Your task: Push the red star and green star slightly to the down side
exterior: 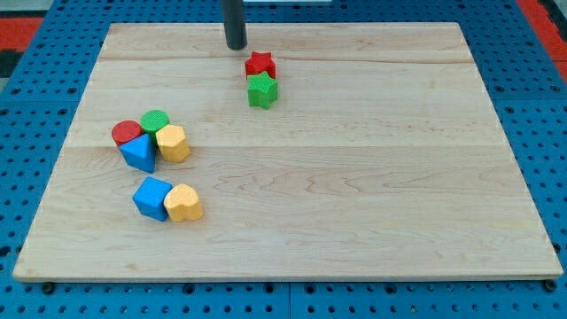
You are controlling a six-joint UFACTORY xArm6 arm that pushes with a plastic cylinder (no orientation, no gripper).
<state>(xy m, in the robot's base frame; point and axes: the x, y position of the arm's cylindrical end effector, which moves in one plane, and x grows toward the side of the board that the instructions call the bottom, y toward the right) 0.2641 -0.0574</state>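
The red star (260, 64) lies near the view's top centre of the wooden board (354, 177). The green star (262, 89) touches it just below. My tip (236, 45) is the lower end of the dark rod. It stands a little to the upper left of the red star, with a small gap between them.
At the view's left sits a cluster: a red cylinder (126, 134), a green cylinder (155, 120), a blue triangular block (139, 152) and a yellow block (173, 143). Below them lie a blue cube (152, 198) and a yellow heart (184, 203). Blue pegboard surrounds the board.
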